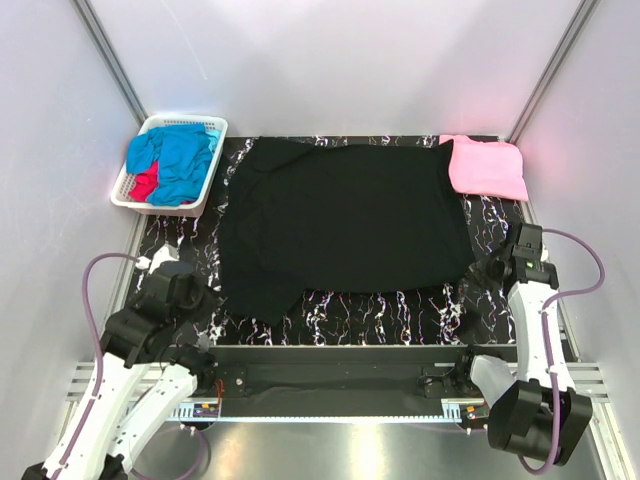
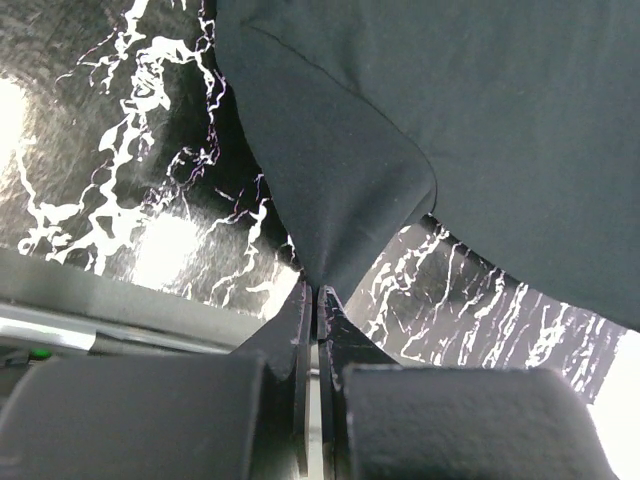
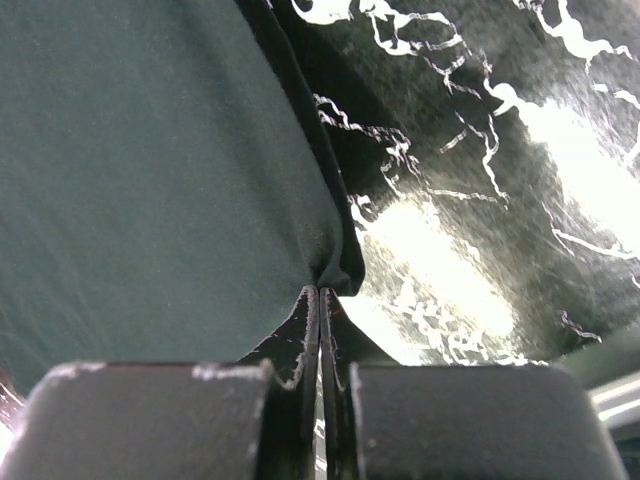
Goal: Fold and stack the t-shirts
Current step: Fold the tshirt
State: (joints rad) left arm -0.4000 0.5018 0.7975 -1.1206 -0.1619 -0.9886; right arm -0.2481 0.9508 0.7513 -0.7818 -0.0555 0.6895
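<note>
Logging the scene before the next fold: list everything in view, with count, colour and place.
black shirt: 1, black, spread flat across the table's middle
pink shirt: 1, pink, folded, far right corner
blue shirt: at least 1, bright blue, bunched in the basket
red shirt: 1, red, in the basket, mostly under the blue
basket: 1, white, slotted, far left corner
table: 1, black with white veins, beneath the black shirt
left tool: 1, black, shut on the black shirt's near left corner
right tool: 1, black, shut on its near right corner

Black t-shirt (image 1: 345, 215) lies spread between basket (image 1: 188, 119) and pink t-shirt (image 1: 487, 168).
</note>
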